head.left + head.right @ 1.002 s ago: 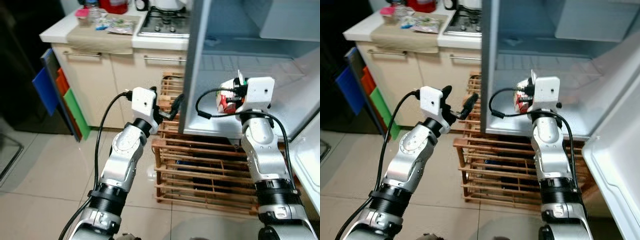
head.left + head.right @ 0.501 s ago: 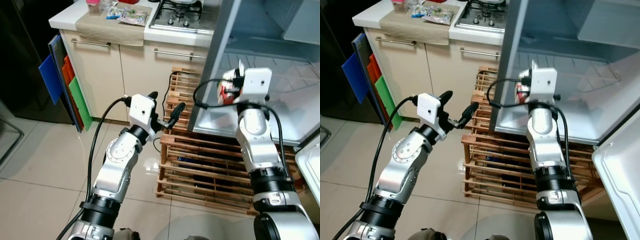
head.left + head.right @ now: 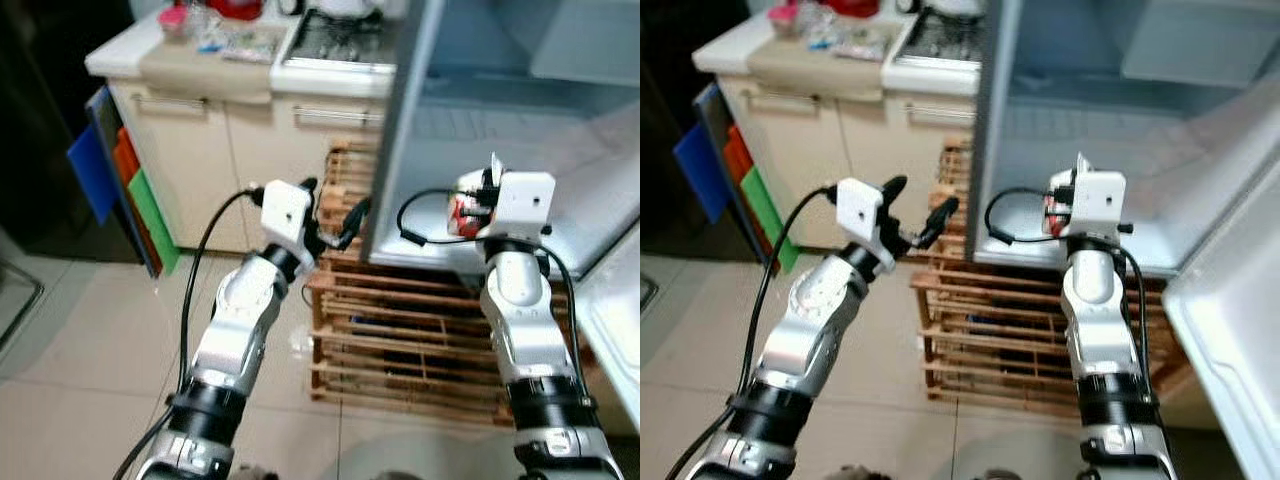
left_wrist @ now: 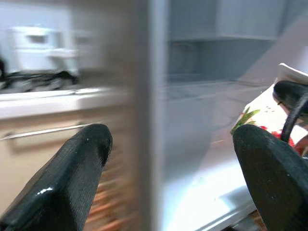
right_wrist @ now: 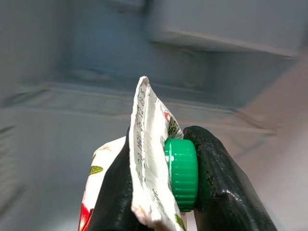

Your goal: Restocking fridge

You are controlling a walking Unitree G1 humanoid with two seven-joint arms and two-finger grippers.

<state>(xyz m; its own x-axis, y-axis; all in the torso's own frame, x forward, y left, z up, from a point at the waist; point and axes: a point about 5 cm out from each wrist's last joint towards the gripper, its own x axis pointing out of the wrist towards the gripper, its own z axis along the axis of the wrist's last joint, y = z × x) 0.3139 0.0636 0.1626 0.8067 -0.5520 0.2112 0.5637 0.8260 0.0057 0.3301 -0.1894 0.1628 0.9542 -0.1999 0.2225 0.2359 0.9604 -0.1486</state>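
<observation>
My right gripper (image 3: 470,200) is shut on a white juice carton (image 5: 149,159) printed with red fruit and green leaves, its green cap (image 5: 183,173) pressed between the black fingers (image 5: 219,187). It holds the carton (image 3: 463,212) at the front lip of the open fridge's lower shelf (image 3: 560,190). My left gripper (image 3: 335,210) hangs open and empty just outside the fridge's left wall (image 3: 395,150), its fingertips (image 4: 72,178) spread wide.
A wooden slatted crate (image 3: 400,330) stands under the fridge. Cream cabinets (image 3: 230,150) with a counter and gas hob (image 3: 335,40) lie to the left; coloured boards (image 3: 120,175) lean against them. The open fridge door (image 3: 1230,340) stands at the right.
The camera has tilted up slightly. My right gripper with the carton sits slightly lower and nearer the shelf's front edge. The left gripper stays open beside the fridge wall.
</observation>
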